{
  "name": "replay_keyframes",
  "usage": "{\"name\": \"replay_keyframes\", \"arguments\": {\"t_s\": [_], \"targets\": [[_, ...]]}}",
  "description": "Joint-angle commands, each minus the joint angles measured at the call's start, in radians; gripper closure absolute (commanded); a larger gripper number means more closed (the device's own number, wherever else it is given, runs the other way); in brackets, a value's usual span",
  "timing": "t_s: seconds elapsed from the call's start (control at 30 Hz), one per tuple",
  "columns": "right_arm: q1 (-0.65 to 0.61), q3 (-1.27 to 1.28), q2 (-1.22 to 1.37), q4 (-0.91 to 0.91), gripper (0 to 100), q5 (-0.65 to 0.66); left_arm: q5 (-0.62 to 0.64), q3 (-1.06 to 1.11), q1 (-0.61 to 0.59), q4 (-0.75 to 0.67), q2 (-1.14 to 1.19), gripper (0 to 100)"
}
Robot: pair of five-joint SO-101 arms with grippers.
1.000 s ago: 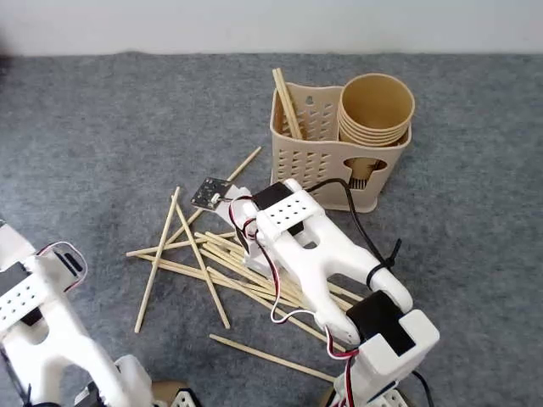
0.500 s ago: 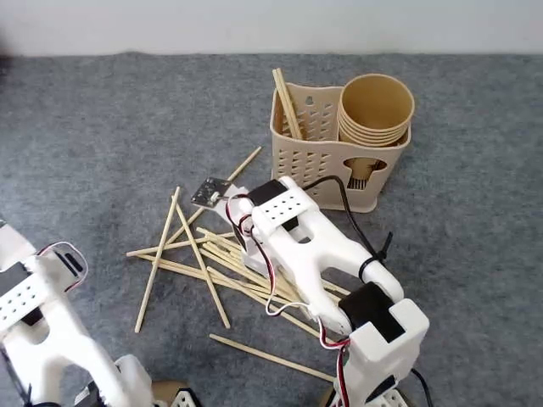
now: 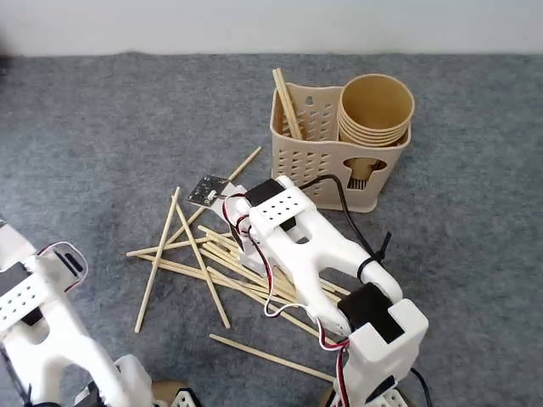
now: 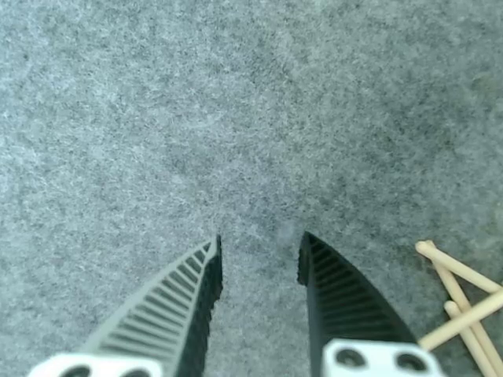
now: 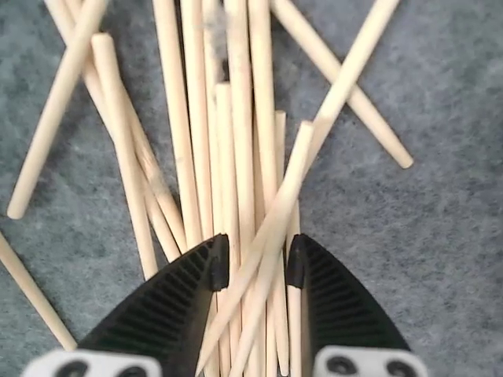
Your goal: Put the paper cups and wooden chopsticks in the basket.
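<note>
Several wooden chopsticks [image 3: 191, 254] lie crossed on the grey carpet in front of the beige basket [image 3: 316, 161]. The basket holds a stack of paper cups [image 3: 376, 106] and a couple of upright chopsticks [image 3: 286, 102]. My right gripper [image 5: 257, 259] is down on the pile, its fingers part open around a small bundle of chopsticks [image 5: 251, 157] that lies between them. The right arm [image 3: 297, 233] hides the gripper in the high view. My left gripper [image 4: 259, 247] hangs open over bare carpet, with chopstick ends [image 4: 460, 302] off to one side.
One lone chopstick [image 3: 271, 358] lies near the front, by the right arm's base. The left arm [image 3: 34, 314] sits at the front left corner. A white wall edge runs along the back of the carpet.
The right arm has shifted slightly left and lower over the chopstick pile. The left arm has not moved.
</note>
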Motion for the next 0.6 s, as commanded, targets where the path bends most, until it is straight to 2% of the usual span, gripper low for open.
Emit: {"name": "replay_keyframes", "arguments": {"t_s": [0.0, 0.1, 0.3, 0.57], "targets": [[-0.007, -0.046, 0.01, -0.005, 90.5, -0.008, 0.006, -0.005, 0.008, -0.018, -0.006, 84], [-0.007, -0.057, 0.056, -0.015, 95.5, -0.008, 0.006, -0.005, 0.008, -0.018, -0.006, 84], [-0.001, -0.097, 0.084, -0.007, 99.1, -0.008, 0.006, -0.005, 0.006, -0.018, -0.006, 84], [-0.024, -0.149, -0.157, 0.202, 99.1, -0.006, 0.006, -0.005, 0.006, -0.018, -0.006, 84]]}}
